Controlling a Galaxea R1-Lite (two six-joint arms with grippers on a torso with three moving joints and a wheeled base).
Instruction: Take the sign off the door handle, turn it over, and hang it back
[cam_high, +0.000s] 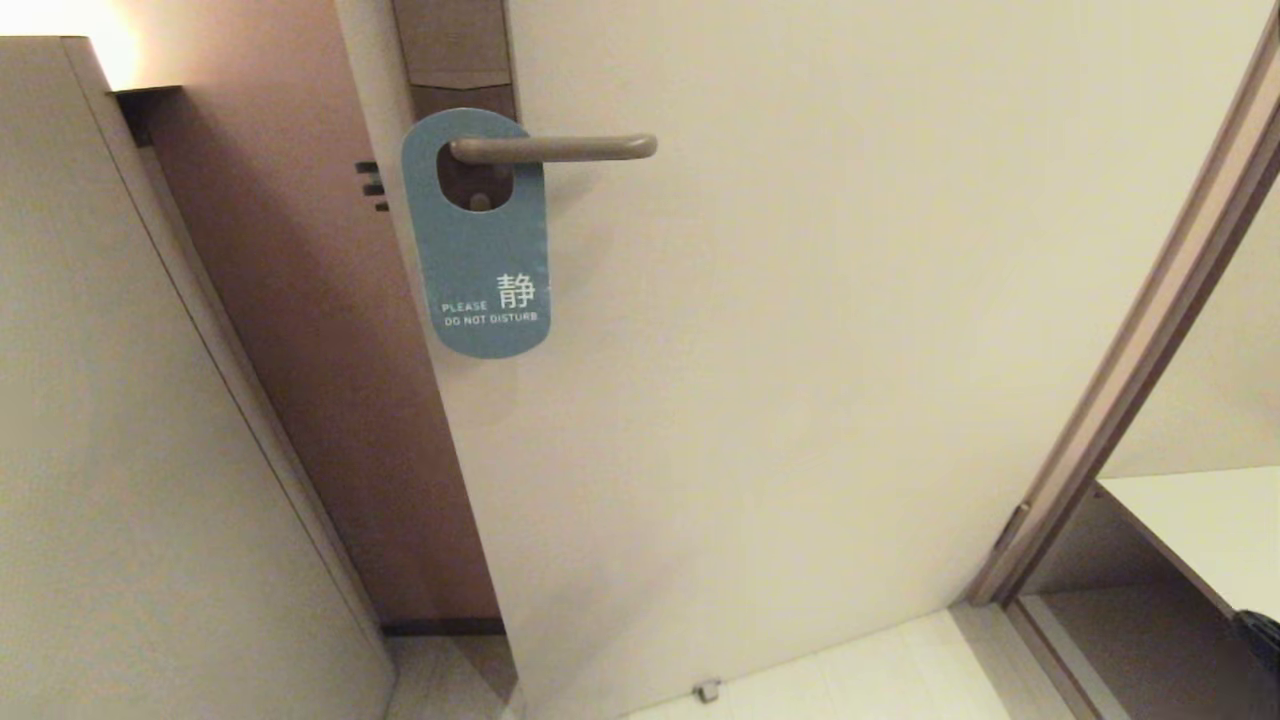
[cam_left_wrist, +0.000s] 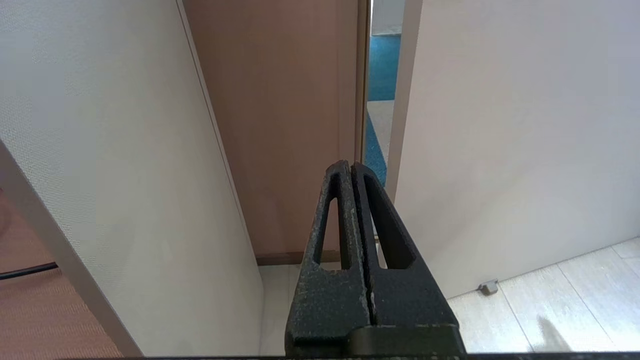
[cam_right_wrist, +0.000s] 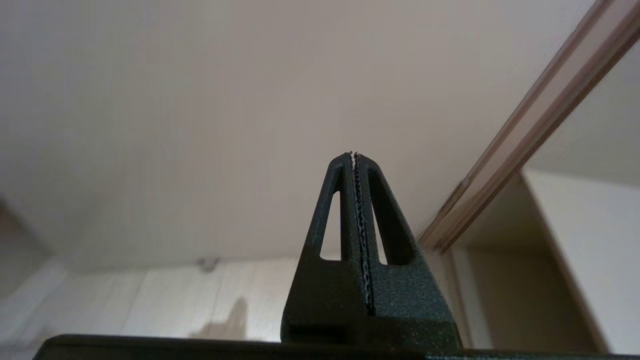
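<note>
Presently, we record the scene as follows
Sign: we see the blue-grey sign (cam_high: 478, 240) hanging on the door handle (cam_high: 553, 148), its oval hole looped over the lever close to the plate; the face towards us reads "PLEASE DO NOT DISTURB" with a white character beside it
Sign attitude: it hangs flat against the door, slightly tilted, its lower end well below the lever
Door handle: a straight brownish-grey lever, horizontal, rounded end pointing to our right, set on a tall narrow plate (cam_high: 453, 50)
Door: we note the pale door (cam_high: 800, 350) standing ajar, a brown wall panel (cam_high: 320, 330) to its left and a door stop (cam_high: 707, 690) on the floor at its foot
Left gripper (cam_left_wrist: 351, 166): fingers pressed together on nothing, aimed at the gap beside the door edge, low near the floor
Right gripper (cam_right_wrist: 354, 156): fingers together, empty, facing the bare door, well apart from the sign
Head view: we find only the tip of the right gripper in it, at the lower right edge
</note>
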